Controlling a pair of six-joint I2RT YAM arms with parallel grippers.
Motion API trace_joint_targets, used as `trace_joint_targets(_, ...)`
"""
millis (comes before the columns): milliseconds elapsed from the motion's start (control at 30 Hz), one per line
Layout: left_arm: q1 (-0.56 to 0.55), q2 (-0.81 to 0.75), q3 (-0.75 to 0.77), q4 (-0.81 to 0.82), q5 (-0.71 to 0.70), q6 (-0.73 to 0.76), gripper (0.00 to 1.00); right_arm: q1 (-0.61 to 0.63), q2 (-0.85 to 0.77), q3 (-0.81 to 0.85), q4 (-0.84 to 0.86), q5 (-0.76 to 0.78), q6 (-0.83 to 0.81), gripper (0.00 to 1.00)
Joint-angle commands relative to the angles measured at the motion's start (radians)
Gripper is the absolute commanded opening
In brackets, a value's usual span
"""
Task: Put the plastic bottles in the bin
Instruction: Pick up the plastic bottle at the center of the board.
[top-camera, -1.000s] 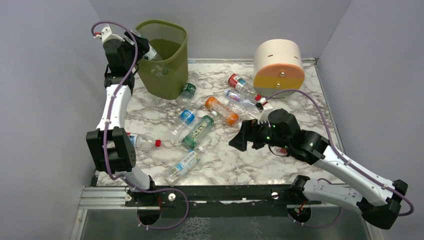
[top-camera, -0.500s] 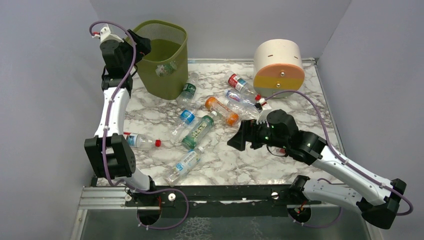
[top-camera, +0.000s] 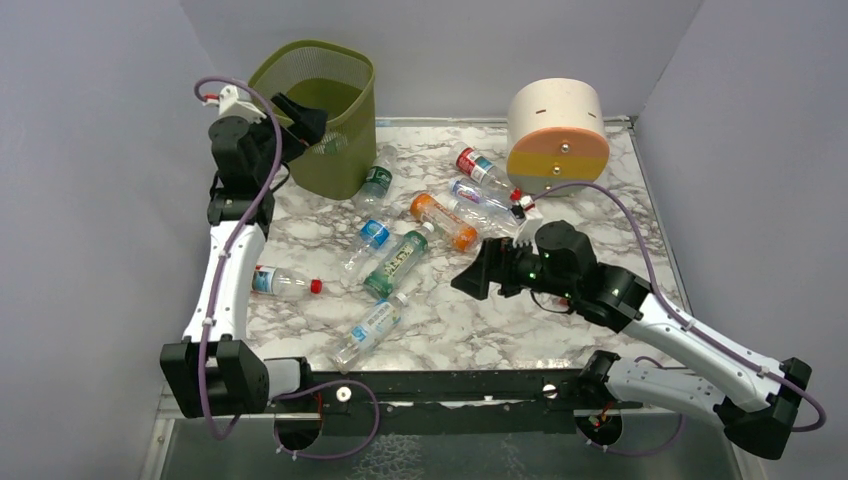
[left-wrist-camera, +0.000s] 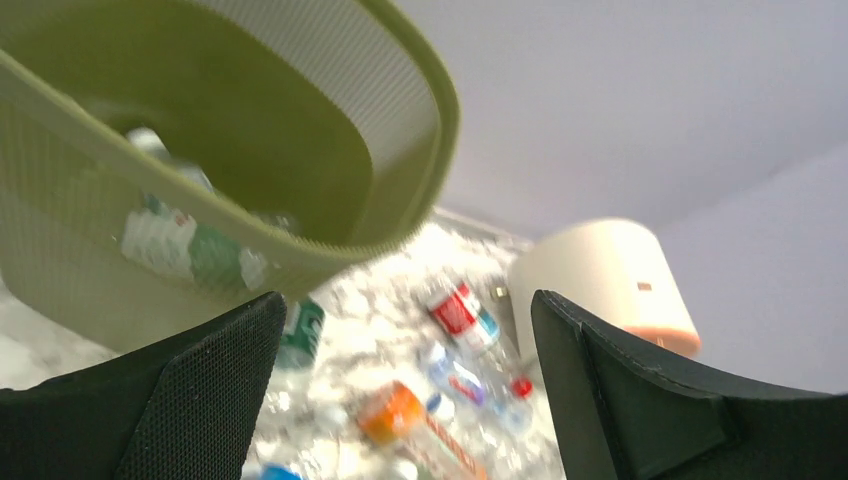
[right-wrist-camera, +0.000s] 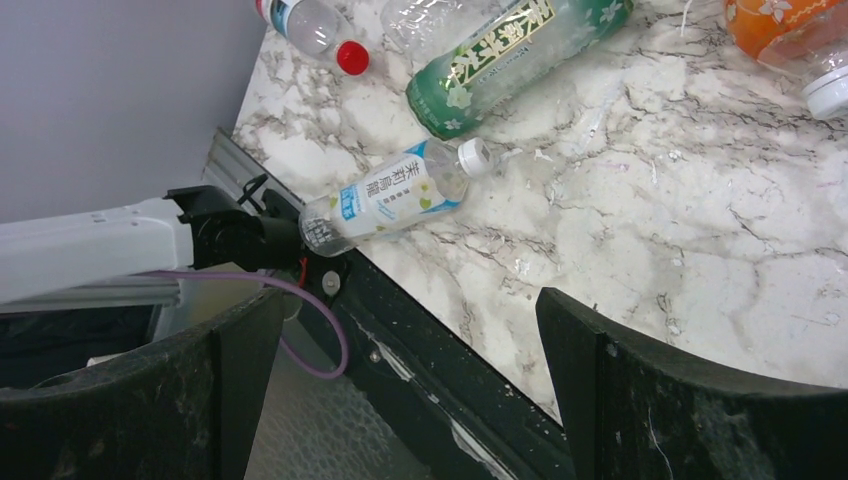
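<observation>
1. Eight or nine plastic bottles lie loose on the table (top-camera: 480, 335), so by my judgement most of the job is left; the white-label bottle (top-camera: 372, 325) is the one farthest from the bin (top-camera: 340, 168), down by the table's near edge.
2. Right claw (top-camera: 478, 280) hangs well to the right of the bin and nearer than it; its jaws are spread wide with nothing between them (right-wrist-camera: 410, 300); the white-label bottle shows below it in the wrist view (right-wrist-camera: 385, 195).
3. Nearer than the bin and a little apart from it lie the red-capped bottle (top-camera: 283, 283), the green-label bottle (top-camera: 398, 262) and the blue-label bottle (top-camera: 368, 238); the orange bottle (top-camera: 443, 220) lies further to the bin's right.
4. Just beside the bin's right wall lies a dark-green-label bottle (top-camera: 377, 185); whether it touches I cannot tell; the red-label bottle (top-camera: 478, 166) and one or two clear ones lie well to the bin's right, by the cream cylinder (top-camera: 557, 128).
5. Left claw (top-camera: 300, 115) hovers at the bin's near-left rim, jaws wide apart and empty (left-wrist-camera: 405, 300); through the mesh at least one bottle in the bin (left-wrist-camera: 185, 250) is visible, so only a small share is done.
</observation>
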Motion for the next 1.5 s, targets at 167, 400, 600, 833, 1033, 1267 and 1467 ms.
trace_joint_targets(167,-0.194,-0.123,-0.177,-0.045,0.001,0.004,0.99,0.006,0.084,0.048,0.040,0.078,-0.035,1.00)
trace_joint_targets(400,-0.289,-0.200,-0.282,-0.103,-0.009,0.011,0.99,0.006,0.184,0.049,0.044,0.189,-0.097,1.00)
trace_joint_targets(600,-0.326,-0.252,-0.292,-0.195,-0.001,0.030,0.99,0.006,0.351,0.124,0.056,0.288,-0.216,0.99)
trace_joint_targets(833,-0.358,-0.311,-0.301,-0.270,0.023,0.043,0.99,-0.006,0.561,0.212,0.099,0.363,-0.333,1.00)
trace_joint_targets(1033,-0.392,-0.363,-0.346,-0.313,0.038,0.030,0.99,-0.056,0.711,0.287,0.126,0.342,-0.398,0.91)
trace_joint_targets(1267,-0.416,-0.400,-0.371,-0.342,0.034,0.024,0.99,-0.114,0.837,0.350,0.142,0.330,-0.444,0.88)
trace_joint_targets(1467,-0.422,-0.398,-0.372,-0.355,0.030,0.031,0.99,-0.143,0.898,0.398,0.149,0.329,-0.481,0.89)
